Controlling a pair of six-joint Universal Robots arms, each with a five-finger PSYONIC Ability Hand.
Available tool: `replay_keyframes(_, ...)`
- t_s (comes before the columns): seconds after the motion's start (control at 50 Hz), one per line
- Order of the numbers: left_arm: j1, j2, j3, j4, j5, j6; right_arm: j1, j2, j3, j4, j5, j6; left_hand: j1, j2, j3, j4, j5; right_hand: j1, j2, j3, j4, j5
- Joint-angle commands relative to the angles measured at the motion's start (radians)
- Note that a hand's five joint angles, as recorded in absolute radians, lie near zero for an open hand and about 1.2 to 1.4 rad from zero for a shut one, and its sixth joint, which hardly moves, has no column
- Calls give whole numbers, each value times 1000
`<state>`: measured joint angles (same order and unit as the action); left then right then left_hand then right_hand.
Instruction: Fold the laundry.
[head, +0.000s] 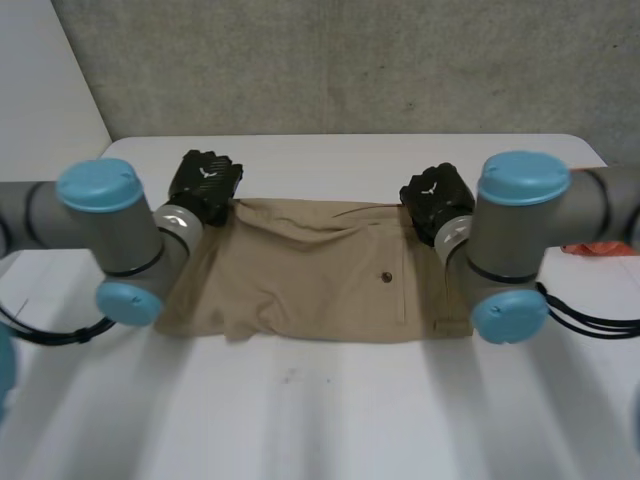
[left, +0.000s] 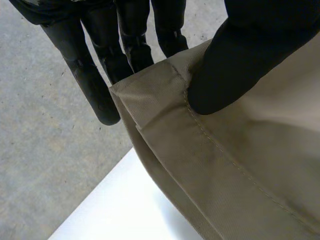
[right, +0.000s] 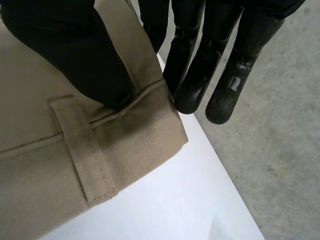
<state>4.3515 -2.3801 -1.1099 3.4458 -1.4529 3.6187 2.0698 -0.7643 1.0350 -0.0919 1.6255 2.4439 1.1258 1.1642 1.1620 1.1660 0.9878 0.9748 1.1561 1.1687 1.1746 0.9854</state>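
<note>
The right robot hand (right: 70, 50) pinches the khaki garment (right: 35, 195) at its corner, by a belt loop (right: 89, 157).

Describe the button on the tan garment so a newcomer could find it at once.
Start at the white table, where a tan garment lies spread out. Right of its middle, beside a vertical seam, sits a small dark button, the only dark spot on the otherwise plain cloth.

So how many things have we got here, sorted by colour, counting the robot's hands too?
Tan: 1, the garment
Black: 2, the left hand and the right hand, each pinching a far corner of the garment
Orange-red: 1, a small item beside the right arm
Total: 4
</note>
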Motion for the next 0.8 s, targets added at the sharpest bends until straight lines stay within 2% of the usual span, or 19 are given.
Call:
replay_keyframes(0.02,-12,-159,183,87,-3,23,0,210,-223,-6,99,-49,-590,-628,-626,-630,-626,-708,-889,-902,-907,-893)
replay_keyframes(0.06,-18,-157,179,105,-3,24,1,209,-259,-11,148,-46,-951,-990,-987,-991,-988,-800,-982,-994,-1000,-985)
replay_keyframes(0.1,-32,-137,156,115,-3,21,0,185,-259,-14,163,-33,-951,-990,-987,-991,-988,-800,-982,-994,-1000,-985)
replay_keyframes(0.18,-49,-36,52,115,-6,9,-16,31,-182,1,151,52,-951,-990,-987,-991,-988,-800,-982,-994,-1000,-985)
replay_keyframes(0.2,-49,-6,21,113,-4,9,-16,-52,-117,6,136,90,-951,-990,-987,-991,-988,-800,-982,-994,-1000,-985)
replay_keyframes(0.28,-49,154,-148,115,-1,8,-22,-244,73,65,59,130,-951,-990,-987,-991,-988,-800,-982,-994,-1000,-985)
replay_keyframes(0.36,-49,274,-309,113,-1,-2,-62,-328,247,182,-25,162,-951,-990,-987,-991,-988,-800,-982,-994,-1000,-985)
replay_keyframes(0.46,-44,373,-486,115,2,-31,-91,-346,421,184,-67,243,-951,-990,-987,-991,-988,-793,-974,-987,-993,-978)
replay_keyframes(0.58,-47,397,-561,118,2,-64,-99,-340,543,43,-120,299,-951,-990,-987,-991,-988,-594,-775,-788,-794,-779)
replay_keyframes(0.8,-41,389,-574,124,0,-89,-114,-244,545,-80,-154,314,-951,-990,-987,-991,-988,-420,-601,-614,-620,-605)
